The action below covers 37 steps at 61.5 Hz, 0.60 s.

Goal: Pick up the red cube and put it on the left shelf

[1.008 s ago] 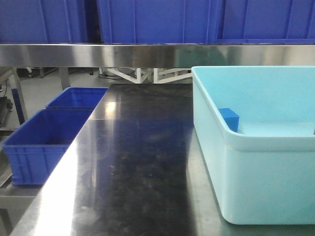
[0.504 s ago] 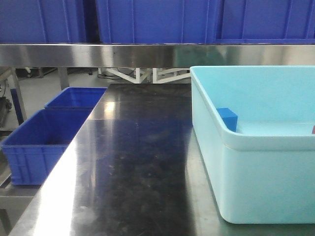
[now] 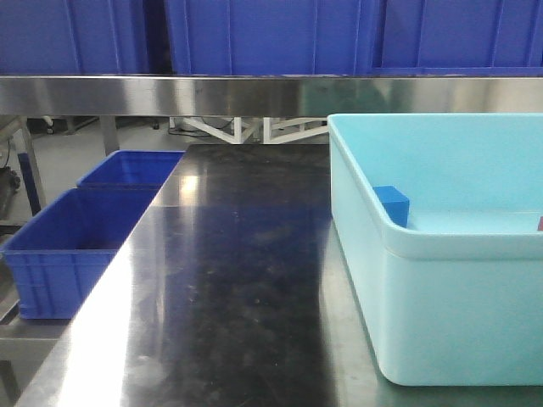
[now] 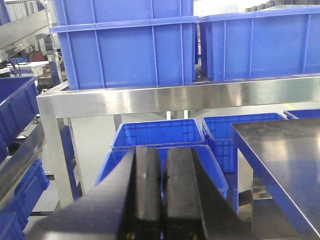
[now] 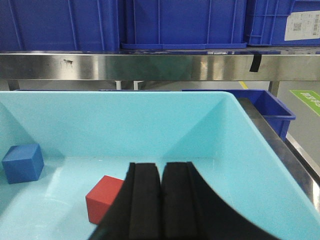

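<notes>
Plainly, the right claw [image 5: 161,172] is seen clenched in the right wrist view: its two black pads are pressed together with only a dark seam between them, and nothing is gripped. It is held over the inside of a pale turquoise tub [image 5: 210,125]. The red cube [image 5: 101,205] is found on the floor of that tub, just beside the claw on its lower left side, with one corner hidden behind the black finger; whether the two are touching cannot be told. A small blue cube [image 5: 22,162] is set further left on the same floor, well apart from the red one and near the tub's wall.

In the left wrist view the left claw [image 4: 162,155] is likewise shown closed, pad against pad, and no object is held. It is pointed towards the left shelf [image 4: 125,100], whose flat steel rail is loaded with large blue crates [image 4: 125,45]; more blue crates [image 4: 155,137] are seen below the rail. The dark worktop [image 4: 285,155] is caught at the right edge of that view.

From the front camera the tub is seen resting on the right part of the worktop, and the red cube is visible only as a sliver at the frame's right border.
</notes>
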Tool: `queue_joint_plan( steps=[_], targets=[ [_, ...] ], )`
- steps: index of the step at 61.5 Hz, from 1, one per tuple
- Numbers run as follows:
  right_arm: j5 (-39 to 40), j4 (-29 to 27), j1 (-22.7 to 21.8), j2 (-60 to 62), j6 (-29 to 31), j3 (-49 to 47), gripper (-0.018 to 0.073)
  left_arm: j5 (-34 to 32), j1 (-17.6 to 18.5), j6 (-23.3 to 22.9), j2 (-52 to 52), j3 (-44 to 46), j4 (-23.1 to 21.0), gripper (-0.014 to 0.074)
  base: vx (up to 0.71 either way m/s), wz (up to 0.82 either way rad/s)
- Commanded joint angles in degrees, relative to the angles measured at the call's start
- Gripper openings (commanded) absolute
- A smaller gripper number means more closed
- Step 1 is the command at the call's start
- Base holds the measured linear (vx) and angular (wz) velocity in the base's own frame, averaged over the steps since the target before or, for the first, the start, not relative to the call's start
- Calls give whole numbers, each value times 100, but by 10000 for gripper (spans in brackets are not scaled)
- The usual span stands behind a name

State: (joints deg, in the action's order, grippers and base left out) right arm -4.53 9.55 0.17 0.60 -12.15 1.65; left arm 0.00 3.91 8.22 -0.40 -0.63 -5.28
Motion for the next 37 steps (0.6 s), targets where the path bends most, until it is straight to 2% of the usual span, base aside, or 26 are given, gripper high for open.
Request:
queue_joint_plan(
  steps=[1, 16, 37],
  targets=[
    [521, 18, -12, 100, 25, -141, 53, -476, 25, 8, 40, -126, -32, 106, 0, 0],
    [662, 18, -17, 100, 25, -141, 53, -476, 25, 8, 40, -126, -32, 106, 0, 0],
    [1395, 18, -17, -138, 19, -165, 53, -476, 25, 8, 40, -126, -32, 106, 0, 0]
  ],
)
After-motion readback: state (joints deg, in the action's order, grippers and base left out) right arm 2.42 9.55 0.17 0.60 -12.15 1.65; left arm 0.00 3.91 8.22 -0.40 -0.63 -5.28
